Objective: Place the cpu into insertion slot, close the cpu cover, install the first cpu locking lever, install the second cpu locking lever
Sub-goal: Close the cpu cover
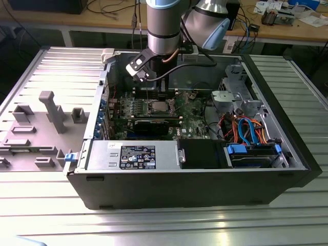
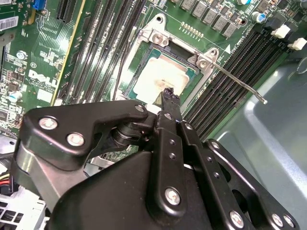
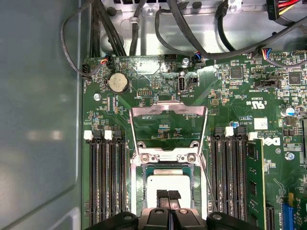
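Note:
The cpu (image 3: 168, 183) lies flat in the insertion slot (image 3: 138, 186), its pale silver top up; it also shows in the second wrist view (image 2: 160, 76) and the exterior view (image 1: 156, 107). The cpu cover (image 3: 168, 110) is swung open and stands back from the slot. One thin locking lever (image 2: 240, 84) sticks out unlatched beside the slot. My gripper (image 3: 168, 195) hangs just above the cpu's edge, shut with nothing between its fingers; it also shows in the second wrist view (image 2: 168, 94) and the exterior view (image 1: 149, 94).
Long black memory slots (image 3: 108, 177) flank the socket on both sides. Black cables (image 3: 192, 33) run along the case wall beyond the board. A black graphics card (image 1: 154, 125), a power supply (image 1: 136, 156) and a drive cage (image 1: 236, 97) fill the case around the board.

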Motion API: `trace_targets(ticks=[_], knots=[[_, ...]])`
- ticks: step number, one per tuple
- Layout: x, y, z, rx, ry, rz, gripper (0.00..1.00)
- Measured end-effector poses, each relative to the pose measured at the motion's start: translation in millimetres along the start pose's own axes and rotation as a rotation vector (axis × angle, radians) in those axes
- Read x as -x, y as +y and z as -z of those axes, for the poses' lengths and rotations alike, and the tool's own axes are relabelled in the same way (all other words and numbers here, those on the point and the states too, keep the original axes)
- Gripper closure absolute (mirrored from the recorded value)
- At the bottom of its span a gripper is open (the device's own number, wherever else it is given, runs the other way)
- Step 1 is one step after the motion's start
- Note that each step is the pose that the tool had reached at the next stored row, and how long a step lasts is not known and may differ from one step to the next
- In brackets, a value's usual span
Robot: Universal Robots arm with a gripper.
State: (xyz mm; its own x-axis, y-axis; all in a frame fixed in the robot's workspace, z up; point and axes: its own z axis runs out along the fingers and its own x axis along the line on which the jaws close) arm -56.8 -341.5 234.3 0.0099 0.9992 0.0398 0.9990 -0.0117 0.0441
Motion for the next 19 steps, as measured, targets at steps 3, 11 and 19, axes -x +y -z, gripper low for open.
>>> trace_targets(ticks=[3, 11, 19], knots=[[-0.1, 0.1, 2.9, 0.0000, 0.0001, 0.000, 0.89], [-0.3, 0.3, 7.4, 0.0001, 0.0001, 0.000, 0.89], [-0.5, 0.6, 11.6, 0.0002, -0.0003, 0.000, 0.89]])
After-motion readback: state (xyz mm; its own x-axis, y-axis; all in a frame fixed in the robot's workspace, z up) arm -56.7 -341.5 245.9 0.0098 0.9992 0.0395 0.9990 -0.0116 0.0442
